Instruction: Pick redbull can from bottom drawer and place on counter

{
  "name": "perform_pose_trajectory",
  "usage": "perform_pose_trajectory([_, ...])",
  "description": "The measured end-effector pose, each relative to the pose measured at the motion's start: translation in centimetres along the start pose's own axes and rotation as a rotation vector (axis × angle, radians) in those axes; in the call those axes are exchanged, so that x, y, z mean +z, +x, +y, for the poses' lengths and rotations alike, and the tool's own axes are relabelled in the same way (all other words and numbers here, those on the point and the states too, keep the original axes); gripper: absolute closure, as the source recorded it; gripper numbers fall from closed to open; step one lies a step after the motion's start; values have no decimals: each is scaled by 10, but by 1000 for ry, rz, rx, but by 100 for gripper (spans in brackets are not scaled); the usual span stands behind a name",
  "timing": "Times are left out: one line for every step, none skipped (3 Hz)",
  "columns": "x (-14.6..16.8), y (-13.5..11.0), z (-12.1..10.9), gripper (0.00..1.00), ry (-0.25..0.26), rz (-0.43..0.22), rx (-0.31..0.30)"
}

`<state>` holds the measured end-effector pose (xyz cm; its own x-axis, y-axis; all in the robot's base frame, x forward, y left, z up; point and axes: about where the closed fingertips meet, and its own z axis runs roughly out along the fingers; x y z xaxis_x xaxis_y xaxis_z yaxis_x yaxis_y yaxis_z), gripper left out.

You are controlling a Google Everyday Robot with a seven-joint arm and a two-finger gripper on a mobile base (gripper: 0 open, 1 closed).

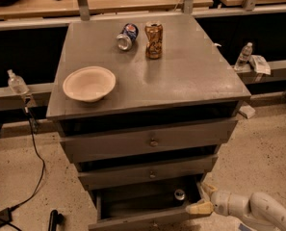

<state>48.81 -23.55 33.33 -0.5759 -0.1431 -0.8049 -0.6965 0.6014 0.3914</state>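
The bottom drawer (133, 221) stood pulled out at floor level. The redbull can (179, 195) was upright in its back right part, showing only a silver top just under the lower edge of the middle drawer (152, 173). The gripper (201, 198) hung low at the drawer's right front corner, coming in from the right. Its two pale fingers were spread apart and held nothing; it was near the can but not touching it. The top drawer (152, 141) also sat a little forward, so both upper fronts overhung the back of the open one.

On the counter (190, 81), a bowl (89, 83) sat close to the left front edge. A blue can (127, 36) lay on its side beside a dented brown-gold can (153, 40) toward the back. The right half and the front middle lay bare. To the cabinet's right the speckled floor (263, 153) was open.
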Motion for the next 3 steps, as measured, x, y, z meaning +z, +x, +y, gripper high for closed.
perform_pose_trajectory([1, 0, 0, 0, -2, 1, 0])
perform_pose_trajectory([12, 5, -8, 0, 65, -5, -75])
perform_pose_trajectory([47, 14, -34, 0, 194, -5, -265])
